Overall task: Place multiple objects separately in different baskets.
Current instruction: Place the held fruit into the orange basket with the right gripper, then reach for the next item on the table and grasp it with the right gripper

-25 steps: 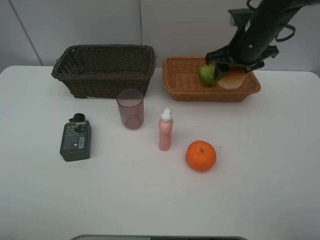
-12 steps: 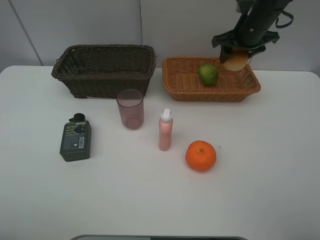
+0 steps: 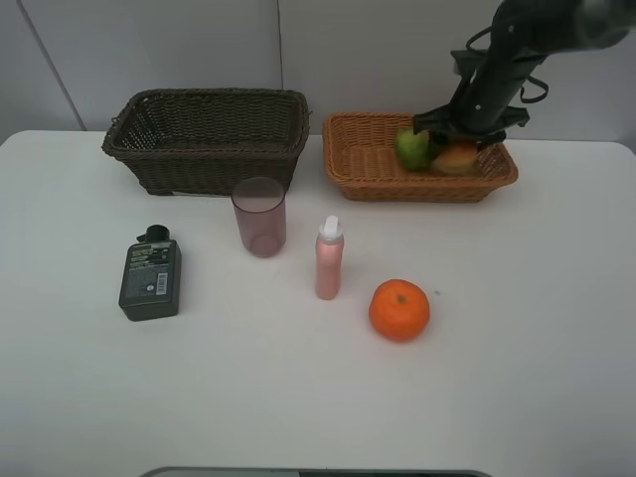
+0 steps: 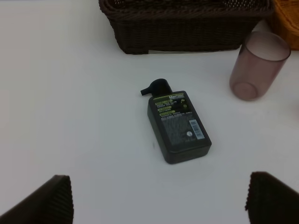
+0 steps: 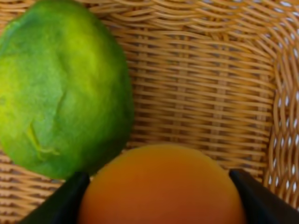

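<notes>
Right gripper [image 5: 161, 198] pinches peach [image 5: 159, 182] inside tan basket [image 3: 363, 164], just beside lime [image 3: 412, 147]. Left gripper [image 4: 159, 200] spread wide, near flask [image 4: 177, 126]. Orange [image 3: 399, 309], cup [image 3: 259, 217], bottle [image 3: 329, 258] stand on table [image 3: 517, 348].

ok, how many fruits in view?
3. Lime and peach in the tan basket, orange on the table beside the pink bottle. The dark basket interior is partly hidden.

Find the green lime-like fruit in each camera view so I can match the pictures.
Exterior high: the green fruit lies in the light tan basket, just left of the peach.
Left wrist: not in it.
Right wrist: the green fruit fills a large part of the picture, on the weave of the light tan basket, next to the peach.
Shared landmark: the peach beside it, seen in the exterior high and right wrist views.
</notes>
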Action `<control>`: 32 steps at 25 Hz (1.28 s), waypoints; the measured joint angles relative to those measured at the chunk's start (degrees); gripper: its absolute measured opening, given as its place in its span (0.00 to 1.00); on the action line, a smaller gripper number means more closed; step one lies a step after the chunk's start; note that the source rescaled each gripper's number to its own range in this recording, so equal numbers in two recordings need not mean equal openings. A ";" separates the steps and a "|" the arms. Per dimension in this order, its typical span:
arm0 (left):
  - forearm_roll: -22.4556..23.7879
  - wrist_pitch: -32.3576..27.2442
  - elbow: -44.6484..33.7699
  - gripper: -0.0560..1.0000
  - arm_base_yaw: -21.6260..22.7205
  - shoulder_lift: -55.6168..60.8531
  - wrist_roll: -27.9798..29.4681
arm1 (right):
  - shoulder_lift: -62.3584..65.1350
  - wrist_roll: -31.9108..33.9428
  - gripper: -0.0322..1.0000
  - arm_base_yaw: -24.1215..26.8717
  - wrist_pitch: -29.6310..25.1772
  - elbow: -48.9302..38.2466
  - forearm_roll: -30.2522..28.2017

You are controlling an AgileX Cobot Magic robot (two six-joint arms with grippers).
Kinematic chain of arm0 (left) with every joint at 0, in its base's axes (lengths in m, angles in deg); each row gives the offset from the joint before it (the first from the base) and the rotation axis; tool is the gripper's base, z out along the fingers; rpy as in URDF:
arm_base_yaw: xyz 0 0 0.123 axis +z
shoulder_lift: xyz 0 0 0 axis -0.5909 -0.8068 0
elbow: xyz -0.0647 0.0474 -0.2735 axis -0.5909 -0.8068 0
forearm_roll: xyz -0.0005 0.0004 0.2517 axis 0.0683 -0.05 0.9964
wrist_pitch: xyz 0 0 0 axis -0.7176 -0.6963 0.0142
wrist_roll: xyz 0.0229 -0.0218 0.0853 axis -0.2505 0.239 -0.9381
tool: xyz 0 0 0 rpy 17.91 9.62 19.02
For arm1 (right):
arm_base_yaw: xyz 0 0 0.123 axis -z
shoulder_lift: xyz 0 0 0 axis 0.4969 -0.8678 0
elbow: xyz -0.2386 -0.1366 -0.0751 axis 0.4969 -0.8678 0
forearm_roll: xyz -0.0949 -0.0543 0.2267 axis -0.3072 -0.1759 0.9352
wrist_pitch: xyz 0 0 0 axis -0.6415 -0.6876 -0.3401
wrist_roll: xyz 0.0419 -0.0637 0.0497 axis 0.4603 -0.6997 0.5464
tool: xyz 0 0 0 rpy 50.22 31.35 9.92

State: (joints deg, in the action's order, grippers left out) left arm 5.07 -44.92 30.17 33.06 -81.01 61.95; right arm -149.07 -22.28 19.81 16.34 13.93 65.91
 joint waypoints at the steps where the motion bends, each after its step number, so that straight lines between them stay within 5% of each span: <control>1: 0.00 0.00 0.00 0.96 0.00 0.00 0.00 | -0.16 0.00 0.49 0.18 0.22 0.00 0.00; 6: 0.00 0.00 0.00 0.96 0.00 0.00 0.00 | -0.23 0.00 0.50 0.35 0.71 0.00 0.00; 11: 0.00 0.00 0.00 0.96 0.00 0.00 0.00 | -0.23 0.00 0.86 0.35 0.77 0.00 0.00; 14: 0.00 0.00 0.00 0.96 0.00 0.00 0.00 | -0.01 0.00 0.95 0.35 0.59 0.00 0.00; 25: 0.00 0.00 0.00 0.96 0.00 0.00 0.00 | 9.25 0.88 0.98 -2.69 -6.28 -1.83 0.02; 32: 0.00 0.00 0.00 0.96 0.00 0.00 0.00 | 20.84 5.96 0.98 -7.77 -4.86 -17.63 0.02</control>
State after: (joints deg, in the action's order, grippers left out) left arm 5.07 -44.92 30.17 33.06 -81.01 61.95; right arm -128.23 -16.33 12.04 11.48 -3.70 65.93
